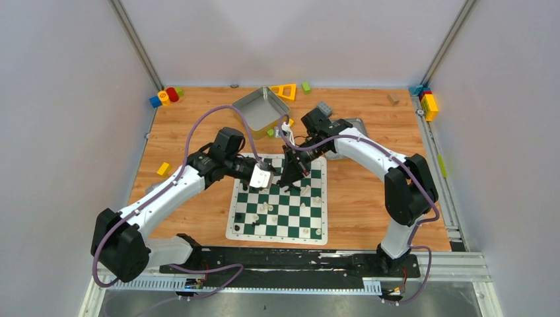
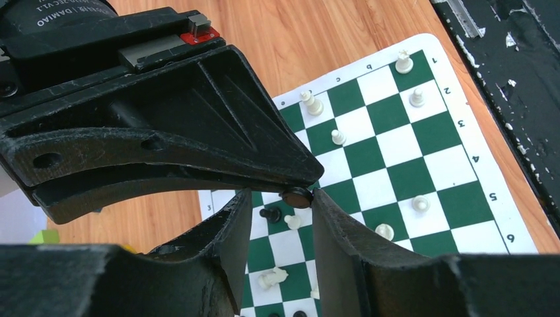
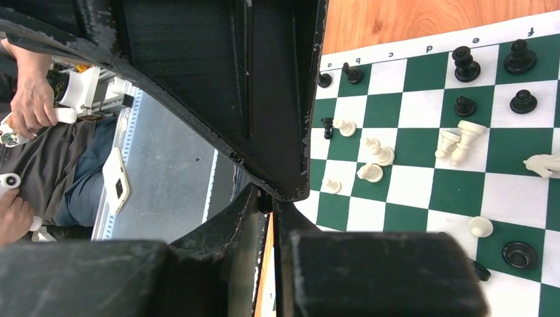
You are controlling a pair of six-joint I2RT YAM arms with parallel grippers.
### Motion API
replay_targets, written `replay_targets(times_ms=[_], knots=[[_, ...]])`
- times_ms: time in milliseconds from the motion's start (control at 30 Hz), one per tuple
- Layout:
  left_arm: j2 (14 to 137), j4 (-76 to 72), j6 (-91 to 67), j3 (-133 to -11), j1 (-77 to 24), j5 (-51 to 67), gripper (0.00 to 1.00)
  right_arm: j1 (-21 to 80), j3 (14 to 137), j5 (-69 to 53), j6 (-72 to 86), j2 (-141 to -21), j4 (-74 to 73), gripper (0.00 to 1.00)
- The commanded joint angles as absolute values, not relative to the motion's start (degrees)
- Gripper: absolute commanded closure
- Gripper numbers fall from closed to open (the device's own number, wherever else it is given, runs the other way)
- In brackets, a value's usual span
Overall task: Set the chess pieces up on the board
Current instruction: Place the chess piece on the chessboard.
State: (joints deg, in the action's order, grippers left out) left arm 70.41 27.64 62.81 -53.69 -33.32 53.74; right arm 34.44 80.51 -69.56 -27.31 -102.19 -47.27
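Tip to tip above the dark green and white checked board mat [image 2: 422,158]! The right gripper [image 3: 269,199] is pinched together on a small black plastic chessman [image 2: 296,197], hanging it in mid-air. The left gripper [image 2: 282,205] has its jaws apart either side of it, not clamped. The danger: if right lets go early, or left bites off-centre on that round base, it drops among the cream and black chessmen [image 2: 338,137] below, some lying toppled.

Grey metal tray [image 1: 256,109], colourful toy blocks [image 1: 166,96], wooden table [image 1: 370,198]
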Motion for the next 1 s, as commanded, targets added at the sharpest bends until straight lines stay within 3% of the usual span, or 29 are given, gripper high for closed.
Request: replay_targets(times_ms=[0, 967], knots=[[70.0, 28.2, 65.2, -55.2, -33.9, 55.5, 0.55, 34.5, 83.4, -72.5, -29.2, -102.7, -46.7, 0.89], [70.3, 28.7, 65.5, -54.2, -35.4, 54.8, 0.83, 33.4, 84.8, -73.0, -28.4, -103.3, -47.1, 0.87]])
